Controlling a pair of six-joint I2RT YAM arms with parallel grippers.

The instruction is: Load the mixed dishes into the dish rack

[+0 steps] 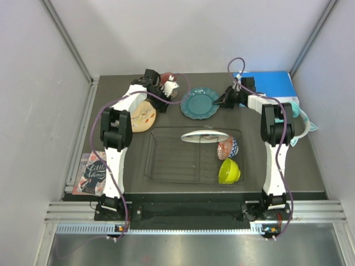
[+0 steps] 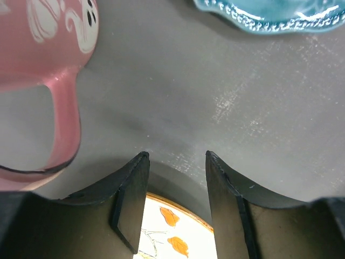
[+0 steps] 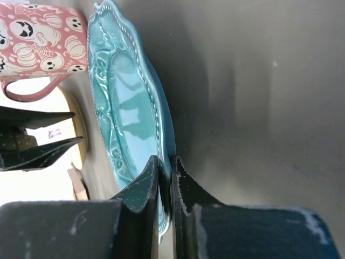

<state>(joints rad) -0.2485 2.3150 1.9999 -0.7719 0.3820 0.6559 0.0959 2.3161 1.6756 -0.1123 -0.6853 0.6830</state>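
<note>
Teal scalloped ceramic plate (image 3: 129, 118) sits on the dark counter (image 2: 226, 91) just behind the black wire dish rack (image 1: 152, 160), right tool (image 3: 164, 162) pinched onto its rim, I'd guess to tip it upright for a slot. Left tool (image 2: 175, 156) hangs spread and empty behind the rack's left end.
</note>
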